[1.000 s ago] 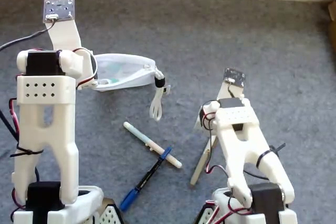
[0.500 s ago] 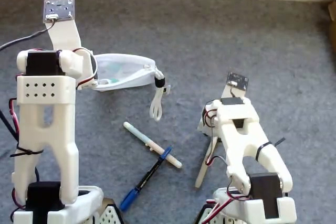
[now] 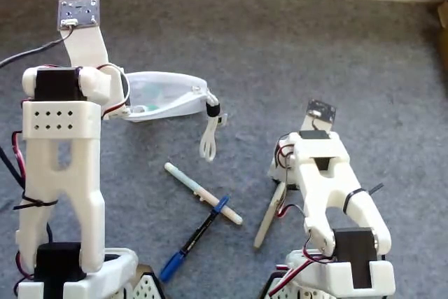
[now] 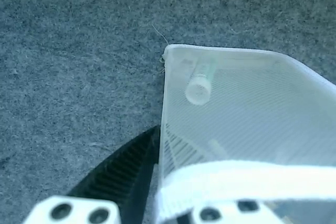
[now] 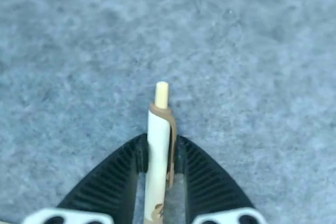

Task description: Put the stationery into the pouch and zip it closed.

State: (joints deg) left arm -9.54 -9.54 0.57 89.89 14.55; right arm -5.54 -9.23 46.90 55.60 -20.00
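Right claw clamped on a pen, left claw clamped on the pouch.
My right gripper [image 5: 160,142] is closed narrowly on the cream pen [image 5: 156,121], above the grey carpet [image 5: 273,51]. Beyond it a blue pen [image 3: 190,241] and a white pen [image 3: 198,188] lie touching. Farthest off, my left gripper [image 4: 160,150] pinches the mesh pouch [image 4: 247,114] at its edge, with a capped marker [image 4: 199,85] inside.
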